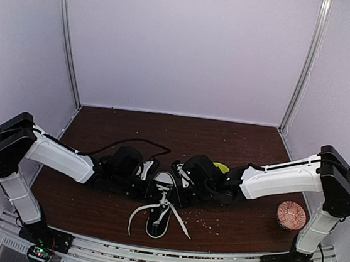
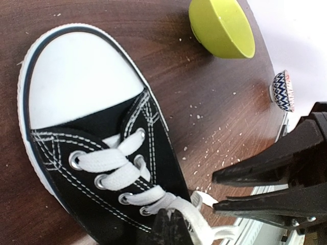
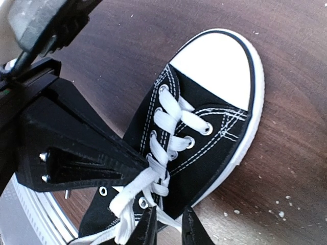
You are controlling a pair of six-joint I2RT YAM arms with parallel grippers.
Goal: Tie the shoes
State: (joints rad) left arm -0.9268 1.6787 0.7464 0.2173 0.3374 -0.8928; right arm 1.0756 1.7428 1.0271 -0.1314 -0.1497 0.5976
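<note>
Sneaker [image 1: 158, 224] mid-tabletop [image 1: 99, 129], heel at 6 o'clock, toe at 12; laces [image 3: 176, 120] untied, ends splayed toward 5 and 7. Left end effector [image 2: 171, 227] pinched fully closed at lace crossing, hold on strand unclear. Right end effector [image 3: 168, 229] barely parted, strand across gap, not clamped. Risk: slipped strand and slack from loose right grip; dragged sneaker from one-sided tug. Green bowl [image 2: 222, 25] beyond, 1 o'clock.
</note>
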